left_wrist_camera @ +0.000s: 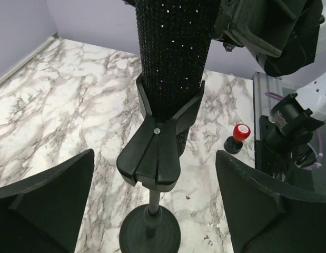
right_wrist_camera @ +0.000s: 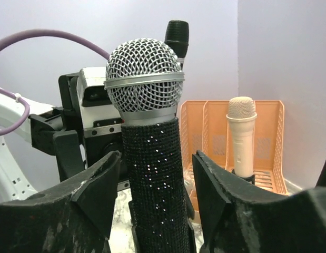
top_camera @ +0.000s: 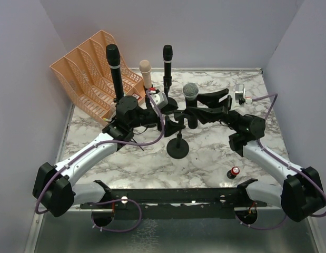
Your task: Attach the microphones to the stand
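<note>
1. At the middle of the desk (top_camera: pixel 215 153), the mesh-head mic (top_camera: pixel 190 92) stands upright in the stand (top_camera: pixel 178 142). Its long axis is vertical and its head is up. Its glittery body is wedged into the forked clip (left_wrist_camera: pixel 156 158), above the round base (left_wrist_camera: pixel 149 232).
2. Low down, at clip height, the left gripper (left_wrist_camera: pixel 155 155) reaches in from the left edge's side. Its fingers (left_wrist_camera: pixel 44 205) are spread wide, one on each side of the clip and well apart from it, pinching nothing.
3. Higher up, the right gripper (right_wrist_camera: pixel 156 158) reaches in from the right edge's side. Its fingers (right_wrist_camera: pixel 97 195) flank the mic's body just under the head. They are parted, with a gap showing on one side and the other finger very near, and they do not look to be pinching.
4. The mic therefore lies squarely between both pairs of fingers, with its axis crossing both lines of approach, and the right fingers are the nearer. Judged from this, each arm should draw straight back toward its own edge, because a sideways swing could catch the body and tip the stand.
5. Toward the far edge, a black mic (top_camera: pixel 114 66), a pink mic (top_camera: pixel 146 71) and a thin black mic (top_camera: pixel 167 60) stand upright beside the tray (top_camera: pixel 81 79) in the far-left corner. The arms partly hide their feet.
6. A small red-topped black knob stands near the near edge, right of middle and apart from both arms.
</note>
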{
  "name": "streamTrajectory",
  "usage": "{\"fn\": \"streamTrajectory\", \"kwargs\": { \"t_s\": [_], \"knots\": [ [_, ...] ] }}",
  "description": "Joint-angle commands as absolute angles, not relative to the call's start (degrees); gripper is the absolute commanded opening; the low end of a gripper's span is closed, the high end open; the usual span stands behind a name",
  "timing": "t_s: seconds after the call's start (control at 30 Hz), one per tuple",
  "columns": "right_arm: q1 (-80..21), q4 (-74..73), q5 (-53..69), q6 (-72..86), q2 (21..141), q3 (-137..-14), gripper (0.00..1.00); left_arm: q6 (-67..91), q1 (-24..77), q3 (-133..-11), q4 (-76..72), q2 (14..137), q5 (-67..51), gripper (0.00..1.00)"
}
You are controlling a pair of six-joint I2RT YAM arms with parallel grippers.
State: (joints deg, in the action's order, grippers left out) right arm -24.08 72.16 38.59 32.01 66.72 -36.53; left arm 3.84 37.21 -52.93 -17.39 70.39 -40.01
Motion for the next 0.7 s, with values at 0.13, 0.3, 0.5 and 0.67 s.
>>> {"fn": "streamTrajectory", "kwargs": {
  "t_s": [0.13,0.3,0.5,0.67],
  "knots": [
    [-24.43,60.3,36.65,28.8,60.83,-35.7,0.7,1.61,37.31,-49.84,-16.65,64.7,-32.5,0.98],
    [-24.48,49.03,30.63,25.36,53.62,-34.07,0.72,2.5,37.35,-48.41,-14.39,62.04,-27.94,0.98],
    [-24.5,30.23,27.1,19.07,44.74,-32.91,0.73,5.73,37.35,-44.49,-12.15,57.11,-23.27,0.98],
    [-24.43,18.01,24.67,16.17,39.18,-29.45,0.73,8.02,37.35,-41.47,-10.43,52.4,-19.83,0.98]
  ]
}}
